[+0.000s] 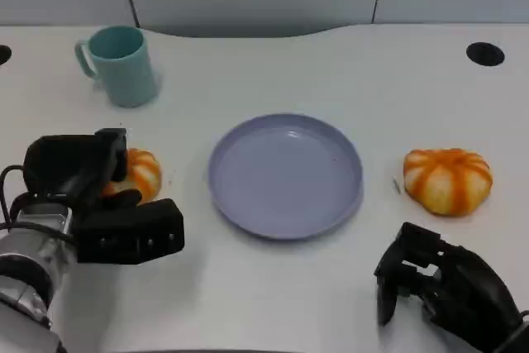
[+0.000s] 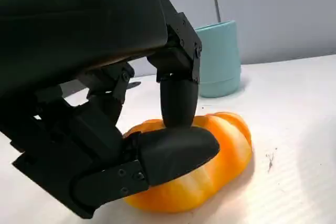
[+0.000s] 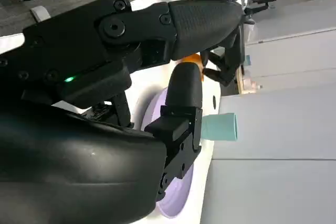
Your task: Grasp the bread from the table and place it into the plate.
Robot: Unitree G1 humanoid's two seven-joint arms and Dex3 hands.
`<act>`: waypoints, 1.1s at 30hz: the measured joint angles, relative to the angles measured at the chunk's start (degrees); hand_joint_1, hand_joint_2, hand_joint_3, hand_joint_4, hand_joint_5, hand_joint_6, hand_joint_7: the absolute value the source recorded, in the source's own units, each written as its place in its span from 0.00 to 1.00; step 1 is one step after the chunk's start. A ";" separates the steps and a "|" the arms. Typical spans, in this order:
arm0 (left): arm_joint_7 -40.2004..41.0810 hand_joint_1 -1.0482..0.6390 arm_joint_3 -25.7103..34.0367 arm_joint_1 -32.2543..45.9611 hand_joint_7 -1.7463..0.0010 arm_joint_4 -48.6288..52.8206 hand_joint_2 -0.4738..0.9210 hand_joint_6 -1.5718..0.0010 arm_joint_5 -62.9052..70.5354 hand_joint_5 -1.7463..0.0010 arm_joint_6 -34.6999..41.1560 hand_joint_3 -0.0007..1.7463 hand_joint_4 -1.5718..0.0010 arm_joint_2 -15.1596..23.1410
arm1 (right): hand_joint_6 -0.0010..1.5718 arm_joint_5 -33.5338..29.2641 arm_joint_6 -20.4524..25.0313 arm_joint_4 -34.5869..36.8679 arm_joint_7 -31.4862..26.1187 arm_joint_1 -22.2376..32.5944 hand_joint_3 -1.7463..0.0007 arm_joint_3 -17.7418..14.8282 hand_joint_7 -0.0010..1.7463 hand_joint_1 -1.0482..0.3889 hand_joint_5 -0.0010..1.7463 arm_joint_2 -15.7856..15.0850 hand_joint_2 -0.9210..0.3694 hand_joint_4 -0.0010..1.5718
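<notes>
While the lavender plate (image 1: 285, 175) sits at the middle of the white desk (image 1: 273, 295) with nothing on it, two orange-and-white striped breads lie to either side of it. The bread on the left (image 1: 140, 173) rests on the desk a clear gap away from the plate's left rim, and the left hand (image 1: 99, 196) is closed in front of it. In the left wrist view its fingertips meet each other in front of that bread (image 2: 210, 166), so the loaf is not held between them, its underside apparently on the desk. The second bread (image 1: 447, 179) lies to the right of the plate, apart from the rim and untouched. The right hand (image 1: 438, 283) hovers low at the desk's near right edge, well short of that bread; its fingers (image 3: 184, 90) are loosely curled with gaps between them and hold nothing. A teal mug (image 1: 121, 64) stands upright at the far left of the desk, behind the left hand, handle turned to the left; what is inside it cannot be told. The right wrist view shows the mug (image 3: 219, 127) on its side in the frame, beyond the edge of the plate (image 3: 176, 198).
</notes>
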 measured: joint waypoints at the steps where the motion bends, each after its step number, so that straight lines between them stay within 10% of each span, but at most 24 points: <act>1: 0.00 0.00 -0.01 -0.10 0.00 0.00 0.52 0.43 0.01 0.00 0.11 0.89 0.29 0.00 | 0.28 0.03 0.06 0.00 0.00 0.00 0.83 0.00 0.82 0.24 1.00 0.00 0.00 0.38; 7: 0.20 0.00 -0.15 -0.60 0.00 0.00 0.53 0.55 0.08 0.00 0.32 0.90 0.50 0.00 | 0.28 0.90 1.06 -0.04 -0.15 -0.02 0.82 -0.05 0.81 0.24 1.00 0.03 0.00 0.37; 19: 3.22 0.00 0.78 -1.26 0.00 0.01 0.67 0.61 -0.18 0.00 -2.22 0.80 0.41 0.12 | 0.28 1.30 0.88 0.79 -0.19 -1.02 0.83 -0.40 0.81 0.24 1.00 0.53 0.00 0.36; 24: 2.54 0.00 1.70 -1.69 0.06 0.01 0.89 0.98 -0.74 0.00 -1.83 0.39 0.94 0.18 | 0.29 1.71 1.11 1.22 0.55 -1.51 0.84 -0.63 0.80 0.25 1.00 0.54 0.00 0.36; 27: -2.54 0.00 2.22 -2.01 0.21 0.04 0.92 1.00 -1.85 0.00 0.00 0.20 0.99 0.17 | 0.29 1.92 1.28 1.24 0.48 -1.55 0.83 -0.69 0.80 0.25 1.00 0.55 0.00 0.36; 33: -9.28 0.00 3.00 -2.07 0.23 0.08 0.93 1.00 -2.64 0.00 1.70 0.15 1.00 0.17 | 0.28 1.92 0.19 2.05 0.64 -1.58 0.82 -0.77 0.80 0.25 1.00 0.58 0.00 0.36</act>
